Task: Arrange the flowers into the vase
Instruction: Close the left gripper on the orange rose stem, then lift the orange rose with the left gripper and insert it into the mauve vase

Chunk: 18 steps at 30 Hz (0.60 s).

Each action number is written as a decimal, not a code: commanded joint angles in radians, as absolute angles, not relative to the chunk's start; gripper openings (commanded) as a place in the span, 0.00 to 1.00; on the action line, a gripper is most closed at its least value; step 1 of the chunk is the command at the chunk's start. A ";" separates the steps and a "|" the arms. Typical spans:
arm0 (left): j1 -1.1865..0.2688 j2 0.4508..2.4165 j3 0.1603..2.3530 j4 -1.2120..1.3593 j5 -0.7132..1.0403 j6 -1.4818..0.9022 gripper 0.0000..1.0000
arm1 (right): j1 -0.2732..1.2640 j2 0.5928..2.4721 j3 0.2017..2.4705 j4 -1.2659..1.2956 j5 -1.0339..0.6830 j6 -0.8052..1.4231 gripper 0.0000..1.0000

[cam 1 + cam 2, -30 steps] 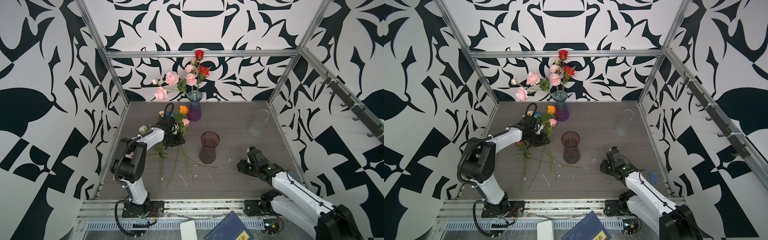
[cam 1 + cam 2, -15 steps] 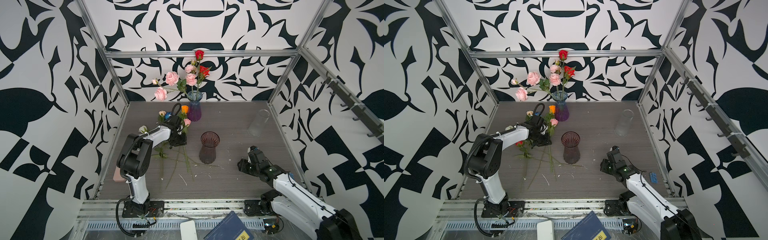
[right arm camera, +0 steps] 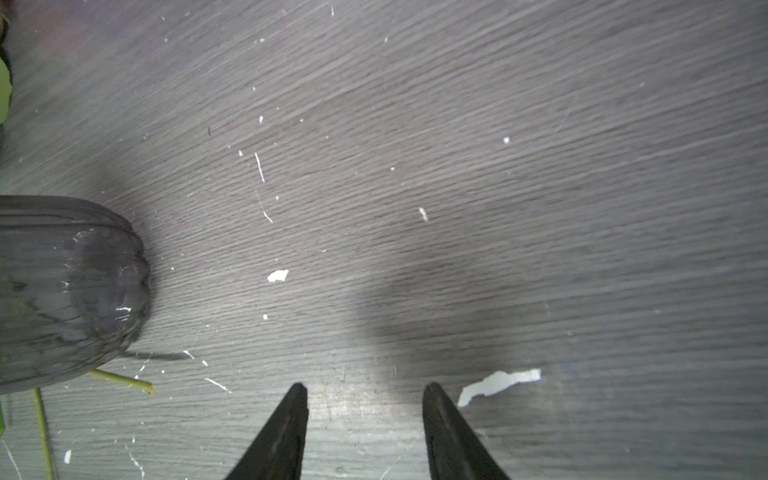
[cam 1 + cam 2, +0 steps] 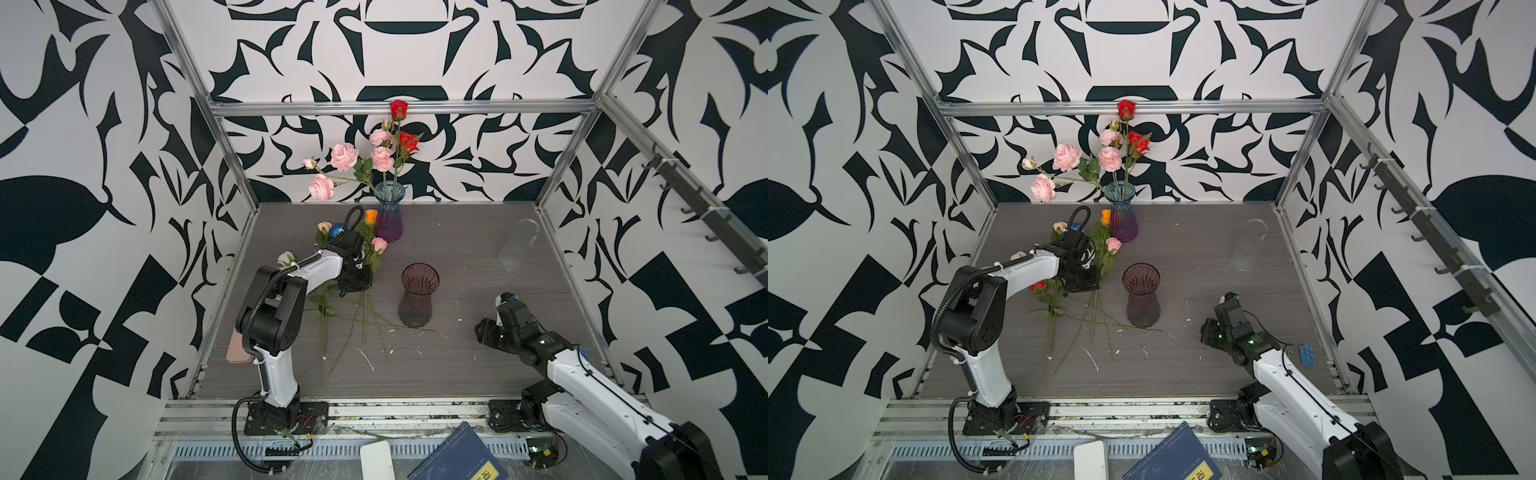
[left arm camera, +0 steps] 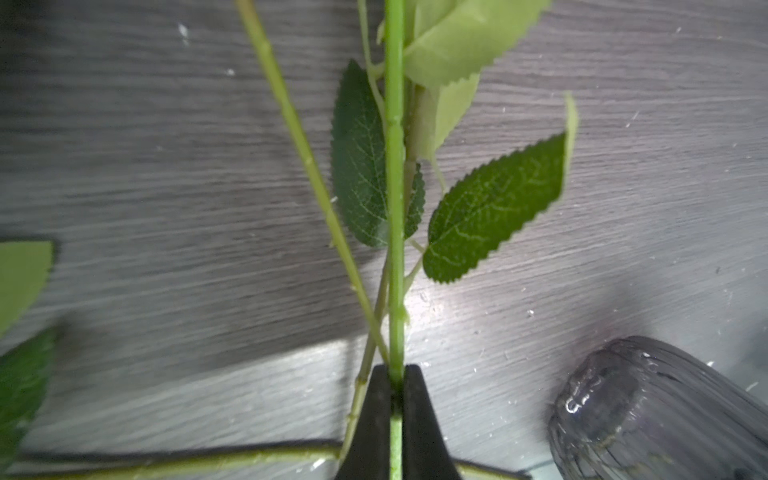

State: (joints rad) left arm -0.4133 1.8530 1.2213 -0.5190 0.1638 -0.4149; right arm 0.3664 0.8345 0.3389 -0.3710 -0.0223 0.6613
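**Left claw (image 5: 395, 376) clenched on one green stem (image 5: 395, 199)**

My left claw sits left of centre in both top views, low over the loose flowers (image 4: 375, 259) on the grey table (image 4: 457, 374). Its jaws pinch a single stem, with a second stem crossing just beside it; I cannot tell which bloom it carries. An orange rose (image 4: 370, 215) and a pink rose (image 4: 379, 244) lie near the blue-purple vase (image 4: 389, 220); that vase stands upright at upper centre and holds a pink spray (image 4: 344, 157) and red roses (image 4: 399, 109). A dark ribbed vase (image 4: 419, 299) stands at centre. My right claw (image 3: 365, 390), at lower right, is released; its jaws are apart above the table.
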 commanded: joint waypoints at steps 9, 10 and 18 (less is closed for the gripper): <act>-0.171 1.575 1.201 -0.517 0.311 -0.495 0.00 | 0.370 0.845 0.339 -0.348 -0.037 0.649 0.49; -0.130 1.549 1.188 -0.508 0.342 -0.510 0.00 | 0.370 0.847 0.339 -0.348 -0.038 0.650 0.49; 0.071 1.265 1.040 -0.368 0.417 -0.676 0.00 | 0.370 0.869 0.342 -0.345 -0.047 0.649 0.49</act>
State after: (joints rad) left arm 0.0814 1.3556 1.0843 -0.4416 0.3676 -0.5873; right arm 0.3664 0.8612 0.3389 -0.3641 -0.0418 0.6582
